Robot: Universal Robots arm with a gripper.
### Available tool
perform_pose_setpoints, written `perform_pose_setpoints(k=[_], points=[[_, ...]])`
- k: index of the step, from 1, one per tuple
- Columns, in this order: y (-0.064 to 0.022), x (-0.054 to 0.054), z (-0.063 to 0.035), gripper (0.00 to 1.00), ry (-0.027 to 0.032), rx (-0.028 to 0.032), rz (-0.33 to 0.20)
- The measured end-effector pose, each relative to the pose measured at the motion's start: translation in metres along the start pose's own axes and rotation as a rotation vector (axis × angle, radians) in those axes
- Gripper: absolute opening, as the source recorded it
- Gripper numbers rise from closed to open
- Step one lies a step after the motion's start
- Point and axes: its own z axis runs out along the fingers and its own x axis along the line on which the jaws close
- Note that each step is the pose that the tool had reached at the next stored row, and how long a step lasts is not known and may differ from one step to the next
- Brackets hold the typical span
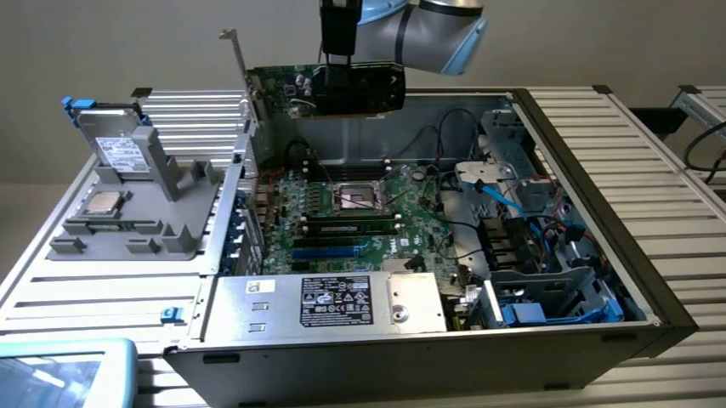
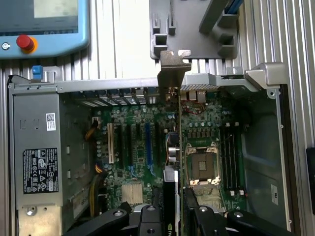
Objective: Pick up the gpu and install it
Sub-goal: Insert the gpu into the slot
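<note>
The gpu, a green card with a black cooler block and a silver end bracket, hangs in the air above the far part of the open computer case. My gripper comes down from above and is shut on the card's upper edge. In the wrist view the gpu appears edge-on, its bracket over the case's rear wall, and black fingers clamp it from both sides. Below it lie the motherboard and its expansion slots.
A power supply fills the case's near corner, and drive bays with cables stand at the exterior view's right. At its left, a grey fixture holds a silver drive. A teach pendant lies at the near left.
</note>
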Motion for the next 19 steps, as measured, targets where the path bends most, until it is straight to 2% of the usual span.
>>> perform_pose_setpoints(k=[10, 15, 19], points=[[-0.0003, 0.001, 0.0168, 0.28, -0.0002, 0.0006, 0.0], [-0.0032, 0.01, 0.0256, 0.28, -0.0003, 0.0007, 0.0], [-0.0037, 0.011, 0.0327, 0.28, -0.0001, 0.0006, 0.0]])
